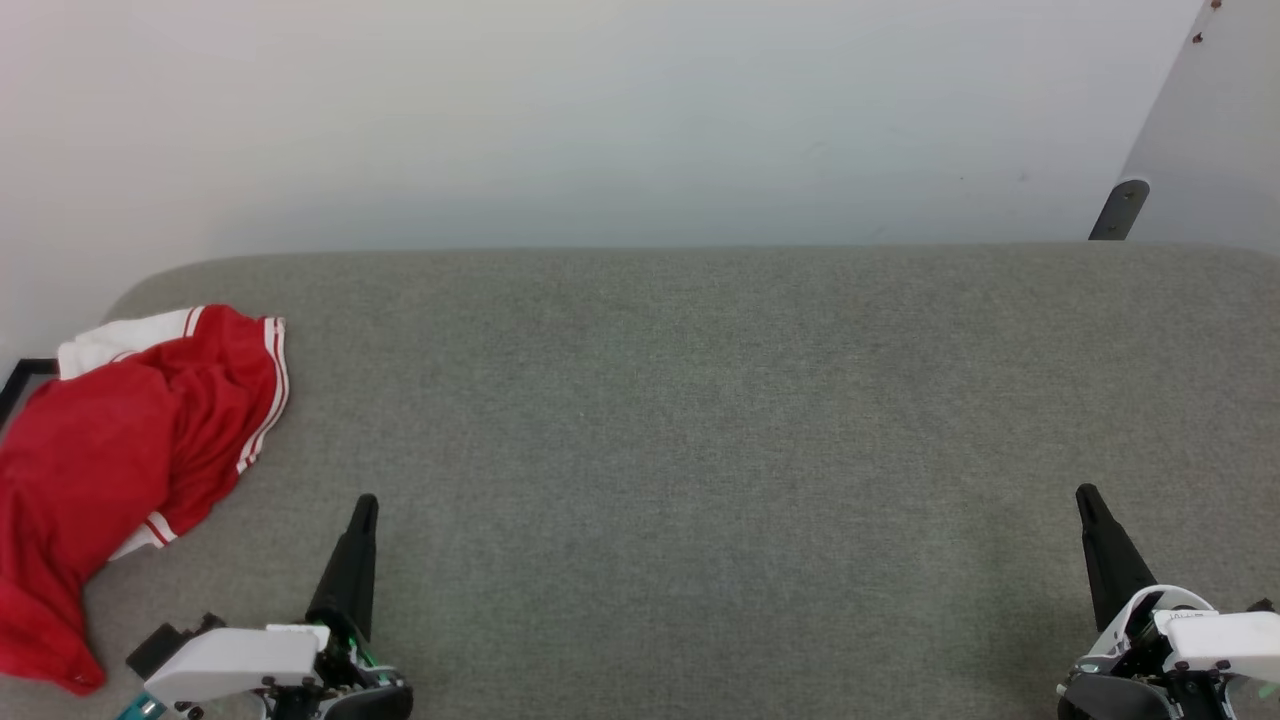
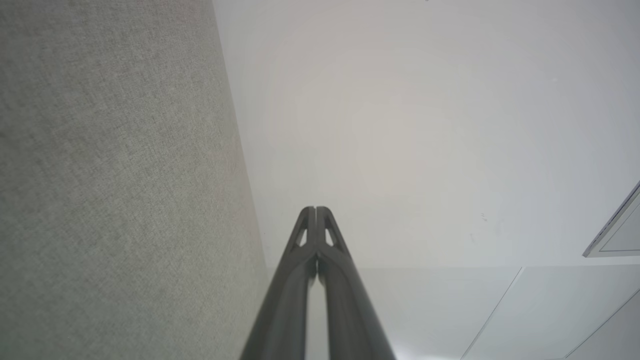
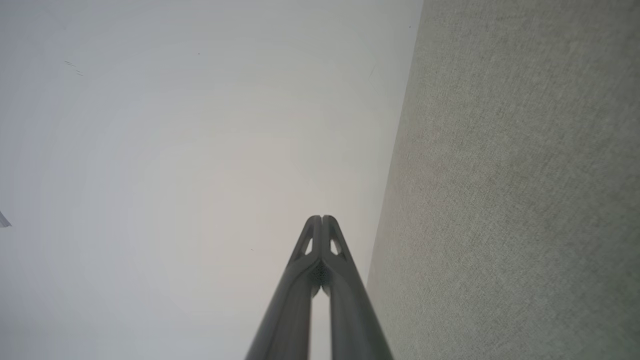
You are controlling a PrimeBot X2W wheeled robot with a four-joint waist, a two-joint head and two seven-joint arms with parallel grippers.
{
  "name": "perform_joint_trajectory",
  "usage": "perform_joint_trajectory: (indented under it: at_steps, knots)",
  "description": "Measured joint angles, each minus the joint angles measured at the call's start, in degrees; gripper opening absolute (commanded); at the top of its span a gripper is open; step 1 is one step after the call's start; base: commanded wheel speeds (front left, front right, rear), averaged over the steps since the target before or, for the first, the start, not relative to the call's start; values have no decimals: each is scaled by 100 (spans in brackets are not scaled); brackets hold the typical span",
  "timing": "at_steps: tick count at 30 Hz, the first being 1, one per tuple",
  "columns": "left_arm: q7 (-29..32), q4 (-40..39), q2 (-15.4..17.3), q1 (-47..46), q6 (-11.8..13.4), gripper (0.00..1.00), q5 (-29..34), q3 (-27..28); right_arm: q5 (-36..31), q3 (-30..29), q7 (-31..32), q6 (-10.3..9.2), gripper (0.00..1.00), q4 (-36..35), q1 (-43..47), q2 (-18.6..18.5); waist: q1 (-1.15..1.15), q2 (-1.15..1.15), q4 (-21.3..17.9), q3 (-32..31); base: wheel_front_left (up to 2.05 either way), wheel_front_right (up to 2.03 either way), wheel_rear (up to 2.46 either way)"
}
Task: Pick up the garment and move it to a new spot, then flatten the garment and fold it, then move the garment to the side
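The garment (image 1: 110, 450), red with white sleeves and white-and-red striped trim, lies crumpled at the far left of the grey fabric surface (image 1: 700, 420), partly hanging past its left edge. Its front lettering is hidden in the folds. My left gripper (image 1: 366, 503) stands shut and empty at the lower left, a short way right of the garment and apart from it. My right gripper (image 1: 1086, 494) is shut and empty at the lower right, far from the garment. In the wrist views, the left gripper (image 2: 315, 209) and the right gripper (image 3: 321, 218) show their tips pressed together with nothing between them.
A pale wall (image 1: 600, 120) rises behind the surface's back edge. A white panel with a dark bracket (image 1: 1118, 210) leans in at the upper right. A wide stretch of grey fabric lies between the two grippers.
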Motion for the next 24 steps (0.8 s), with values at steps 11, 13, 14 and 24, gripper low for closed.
perform_joint_trajectory:
  at_steps: [11, 13, 14, 24]
  knots:
    - [0, 0, 0, 0, 0, 0, 0, -1, 0, 0, 0, 0, 0, 0, 0, 0, 0, 0, 0, 0, 0, 0, 0]
    - [0, 0, 0, 0, 0, 0, 0, 0, 0, 0, 0, 0, 0, 0, 0, 0, 0, 0, 0, 0, 0, 0, 0]
    - [0, 0, 0, 0, 0, 0, 0, 1, 0, 0, 0, 0, 0, 0, 0, 0, 0, 0, 0, 0, 0, 0, 0]
    - [0, 101, -27, 79, 3, 100, 0, -9, -2, 2, 0, -10, 100, 103, 57, 18, 0, 0, 0, 0, 0, 0, 0]
